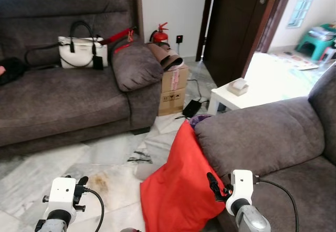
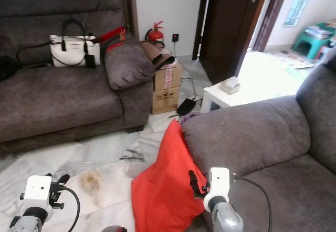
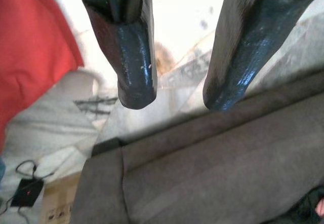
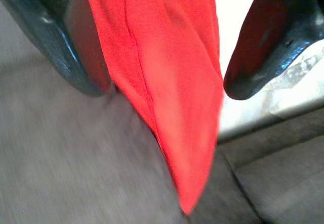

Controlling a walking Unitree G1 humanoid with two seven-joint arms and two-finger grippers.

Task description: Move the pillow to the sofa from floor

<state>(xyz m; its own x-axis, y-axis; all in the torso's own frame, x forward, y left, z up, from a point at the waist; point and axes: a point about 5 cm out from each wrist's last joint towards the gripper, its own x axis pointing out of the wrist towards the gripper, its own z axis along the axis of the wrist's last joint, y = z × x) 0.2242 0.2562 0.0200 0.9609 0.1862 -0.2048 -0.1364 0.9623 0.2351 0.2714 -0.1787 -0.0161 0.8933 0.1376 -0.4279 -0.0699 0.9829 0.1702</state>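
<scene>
The red pillow (image 1: 178, 187) is standing on the marble floor (image 1: 63, 164), leaning against the near right sofa (image 1: 262, 137) of soft grey fabric. The right gripper (image 4: 167, 77) is reaching with fingers wide apart around the pillow's edge, not pinching. The left gripper (image 3: 174, 95) is hovering open, holding nothing, on the left.

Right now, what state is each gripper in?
Left gripper: open, holding nothing, above the floor.
Right gripper: open, fingers either side of the red pillow, not yet clamped.

A white handbag (image 1: 81, 52) lies on cushions, beside a red extinguisher (image 1: 160, 34), cardboard boxes (image 1: 174, 90) and a white table (image 1: 247, 96).
</scene>
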